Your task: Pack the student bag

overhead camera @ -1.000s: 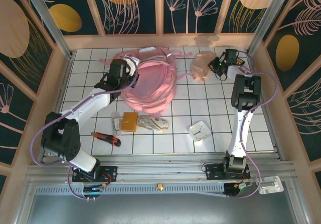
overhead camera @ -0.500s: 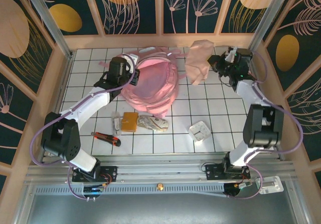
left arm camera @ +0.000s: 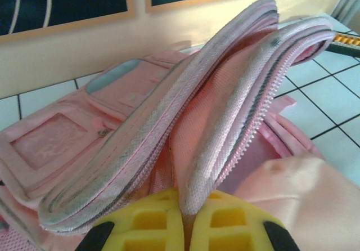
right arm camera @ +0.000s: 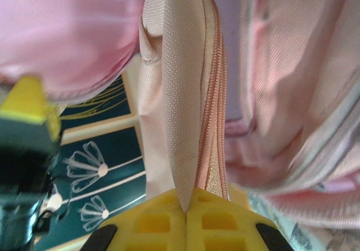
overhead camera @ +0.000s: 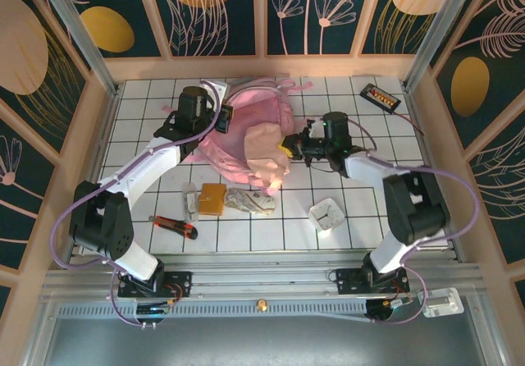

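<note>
The student bag (overhead camera: 246, 128) lies on the white tiled surface (overhead camera: 344, 177) near its back edge, its main compartment gaping open toward the right arm. The left gripper (overhead camera: 222, 119) sits at the bag's left rim. In the left wrist view its yellow pads (left arm camera: 152, 223) are pressed together on the zippered lip of the student bag (left arm camera: 135, 133), holding that flap lifted so the zipper teeth curve up and away. The right gripper (overhead camera: 285, 146) is at the bag's right edge, pinching a pale pink pouch (overhead camera: 265, 157) that drapes over the bag's open mouth. In the right wrist view its pads (right arm camera: 219, 220) are clamped on the zip seam of the pouch (right arm camera: 180, 93), with the bag's pink fabric (right arm camera: 292, 88) just beside it. The pouch (left arm camera: 298, 195) also shows at the lower right of the left wrist view, touching the bag's inner lining. In front of the bag lie a tan square item (overhead camera: 212, 198) and a crumpled patterned bundle (overhead camera: 250, 200). A red-and-black utility knife (overhead camera: 174, 227) lies further forward and left. A black keypad device (overhead camera: 381, 97) rests well to the bag's right.
</note>
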{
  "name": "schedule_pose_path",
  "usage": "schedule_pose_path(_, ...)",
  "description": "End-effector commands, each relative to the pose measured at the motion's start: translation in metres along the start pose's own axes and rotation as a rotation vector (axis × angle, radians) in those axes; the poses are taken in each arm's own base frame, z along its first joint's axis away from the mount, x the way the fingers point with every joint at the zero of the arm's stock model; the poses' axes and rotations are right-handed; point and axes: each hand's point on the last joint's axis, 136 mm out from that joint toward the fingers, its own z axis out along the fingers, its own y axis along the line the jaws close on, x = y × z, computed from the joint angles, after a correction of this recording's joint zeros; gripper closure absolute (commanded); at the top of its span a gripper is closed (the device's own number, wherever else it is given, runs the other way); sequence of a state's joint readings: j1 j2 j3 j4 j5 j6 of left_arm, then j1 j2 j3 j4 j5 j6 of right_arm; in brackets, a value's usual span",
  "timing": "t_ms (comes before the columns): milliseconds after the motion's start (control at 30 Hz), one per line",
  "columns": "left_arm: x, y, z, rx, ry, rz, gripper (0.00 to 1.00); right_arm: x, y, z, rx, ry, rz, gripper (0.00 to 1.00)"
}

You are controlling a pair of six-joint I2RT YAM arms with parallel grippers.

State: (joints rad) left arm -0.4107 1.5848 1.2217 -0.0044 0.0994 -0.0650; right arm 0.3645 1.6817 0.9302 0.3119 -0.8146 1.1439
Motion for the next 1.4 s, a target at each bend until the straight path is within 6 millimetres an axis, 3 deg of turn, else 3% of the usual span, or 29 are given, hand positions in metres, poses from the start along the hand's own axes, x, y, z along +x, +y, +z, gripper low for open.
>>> schedule_pose_path(0,-0.05,-0.028,-0.017,0.141,-0.169,0.02,0.98,-0.031,0.027,0.028,-0.047,-0.033,-0.044,1.0)
schedule_pose_path(167,-0.032,-0.037,-0.017,0.198,-0.13,0.06,0.98,-0.084,0.027,0.069,-0.035,-0.13,0.008,1.0)
schedule_pose_path(300,-0.026,-0.043,-0.016,0.231,-0.114,0.071,0.98,-0.113,0.043,0.098,-0.138,-0.252,0.005,1.0)
schedule_pose_path(400,-0.027,-0.044,-0.014,0.24,-0.116,0.073,0.98,-0.118,0.05,0.13,-0.178,-0.284,-0.002,1.0)
schedule_pose_path(500,-0.031,-0.046,-0.012,0.252,-0.124,0.063,0.98,-0.122,0.04,0.156,-0.18,-0.346,0.015,1.0)
schedule_pose_path(700,-0.043,-0.052,-0.015,0.291,-0.156,0.032,0.98,-0.146,0.022,0.165,-0.105,-0.571,-0.042,1.0)
schedule_pose_path(800,-0.042,-0.05,-0.013,0.276,-0.152,0.034,0.98,-0.15,0.023,0.176,-0.091,-0.551,-0.079,0.99)
schedule_pose_path(867,-0.04,-0.045,-0.01,0.248,-0.144,0.038,0.98,-0.147,0.023,0.179,-0.084,-0.525,-0.103,0.73)
schedule_pose_path(933,-0.038,-0.04,-0.007,0.219,-0.14,0.044,0.98,-0.142,0.027,0.174,-0.083,-0.512,-0.133,0.36)
schedule_pose_path(967,-0.037,-0.038,-0.007,0.205,-0.139,0.045,0.98,-0.138,0.03,0.17,-0.086,-0.509,-0.148,0.24)
schedule_pose_path(1000,-0.037,-0.035,-0.006,0.19,-0.142,0.046,0.98,-0.134,0.035,0.166,-0.087,-0.506,-0.167,0.02)
schedule_pose_path(1200,-0.034,-0.022,0.0,0.123,-0.139,0.034,0.98,-0.104,0.074,0.124,-0.106,-0.491,-0.317,0.01)
schedule_pose_path(1367,-0.034,-0.01,0.004,0.088,-0.143,-0.015,0.98,-0.078,0.083,0.09,-0.1,-0.489,-0.365,0.01)
